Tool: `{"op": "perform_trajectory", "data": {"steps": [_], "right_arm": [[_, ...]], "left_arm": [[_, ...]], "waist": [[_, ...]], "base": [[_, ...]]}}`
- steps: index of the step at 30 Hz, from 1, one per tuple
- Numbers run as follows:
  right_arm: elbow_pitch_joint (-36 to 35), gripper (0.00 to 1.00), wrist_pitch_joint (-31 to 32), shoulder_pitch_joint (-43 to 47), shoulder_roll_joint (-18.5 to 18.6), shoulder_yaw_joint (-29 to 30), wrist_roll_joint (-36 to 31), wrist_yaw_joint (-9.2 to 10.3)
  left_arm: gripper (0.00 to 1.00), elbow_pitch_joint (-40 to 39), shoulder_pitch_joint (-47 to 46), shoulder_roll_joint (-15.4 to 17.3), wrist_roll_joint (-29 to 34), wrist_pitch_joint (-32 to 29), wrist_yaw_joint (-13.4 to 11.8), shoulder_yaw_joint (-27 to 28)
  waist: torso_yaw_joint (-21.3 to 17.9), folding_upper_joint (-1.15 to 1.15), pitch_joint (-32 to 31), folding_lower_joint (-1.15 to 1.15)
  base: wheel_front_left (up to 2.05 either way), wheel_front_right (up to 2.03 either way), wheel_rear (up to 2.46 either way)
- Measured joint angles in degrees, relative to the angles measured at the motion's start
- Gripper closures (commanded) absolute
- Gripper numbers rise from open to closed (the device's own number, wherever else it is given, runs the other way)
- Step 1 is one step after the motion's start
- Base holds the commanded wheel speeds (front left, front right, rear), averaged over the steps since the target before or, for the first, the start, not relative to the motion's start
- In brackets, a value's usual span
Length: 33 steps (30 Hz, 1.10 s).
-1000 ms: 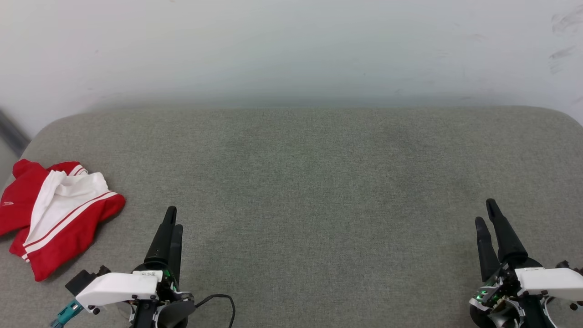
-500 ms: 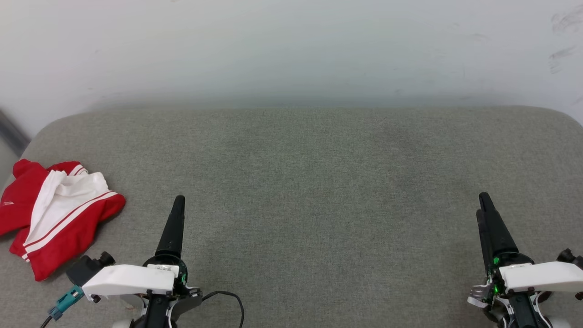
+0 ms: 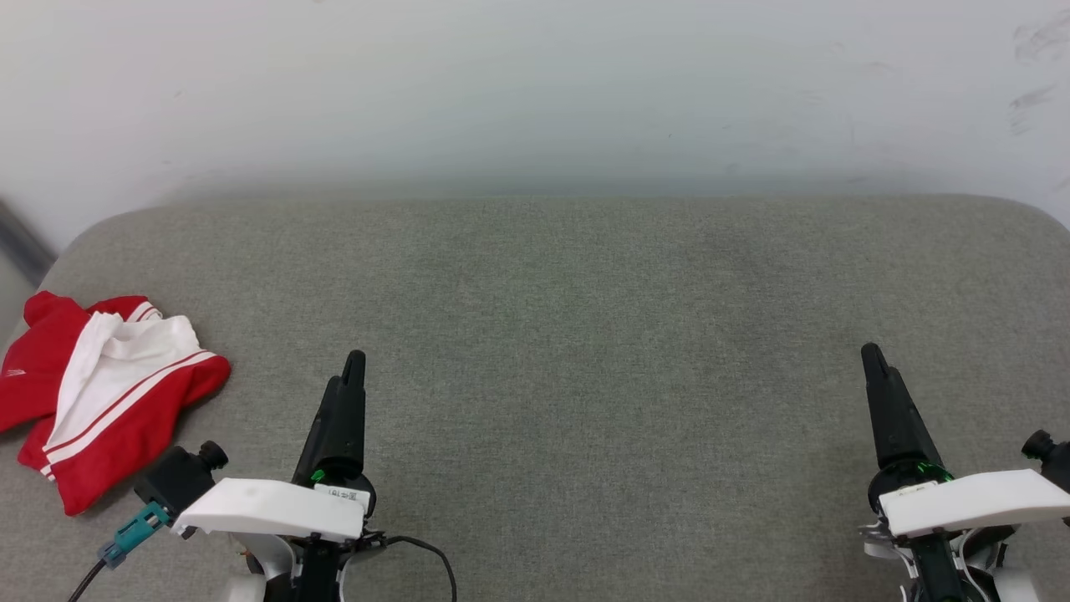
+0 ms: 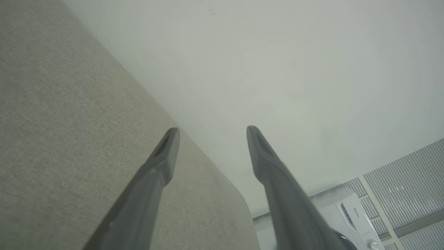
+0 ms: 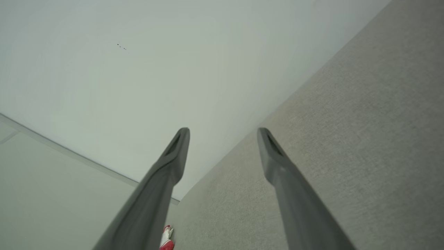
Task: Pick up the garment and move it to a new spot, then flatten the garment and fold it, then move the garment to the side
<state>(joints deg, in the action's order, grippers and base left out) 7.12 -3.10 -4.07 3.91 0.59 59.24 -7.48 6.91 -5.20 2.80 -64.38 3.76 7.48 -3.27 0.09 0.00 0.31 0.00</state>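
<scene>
The garment [image 3: 100, 393], red with a white sleeve and red-and-white stripe trim, lies bunched at the far left edge of the grey padded table [image 3: 568, 318]. A sliver of the garment [image 5: 167, 239] also peeks out beside a finger in the right wrist view. My left gripper [image 3: 351, 372] hovers at the lower left, to the right of the garment and apart from it. In the left wrist view its fingers [image 4: 163, 163] stand spread, open and empty. At the lower right is my right gripper [image 3: 873, 359], turned edge-on; the right wrist view shows its fingers [image 5: 277, 159] spread, open and empty.
A pale wall [image 3: 535, 92] rises straight behind the table's far edge. The table's corners are rounded. A white appliance [image 4: 357, 222] and slatted blinds show past the table's end in the left wrist view. A cable [image 3: 426, 556] loops by my left wrist.
Both grippers have rotated about their wrists and shifted slightly: the left moved right, the right moved up-left. The garment has not moved.
</scene>
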Motion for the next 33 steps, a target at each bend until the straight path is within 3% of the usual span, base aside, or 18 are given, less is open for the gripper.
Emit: {"op": "perform_trajectory", "data": {"steps": [15,33], "right_arm": [[-3.5,0.00,0.9,0.9,-0.5,0.5,-22.2,0.00],[-4.8,0.00,2.1,0.9,-0.8,1.3,-37.7,-0.01]], "left_arm": [[0.00,0.8,0.0,0.1,21.1,2.8,-0.2,-0.9],[0.00,3.5,-0.1,0.8,37.7,5.6,-1.5,-1.6]], "waist": [[-0.1,0.00,0.0,0.00],[0.1,0.00,0.5,0.00]], "base": [[0.00,0.00,0.00],[0.00,0.00,0.00]]}}
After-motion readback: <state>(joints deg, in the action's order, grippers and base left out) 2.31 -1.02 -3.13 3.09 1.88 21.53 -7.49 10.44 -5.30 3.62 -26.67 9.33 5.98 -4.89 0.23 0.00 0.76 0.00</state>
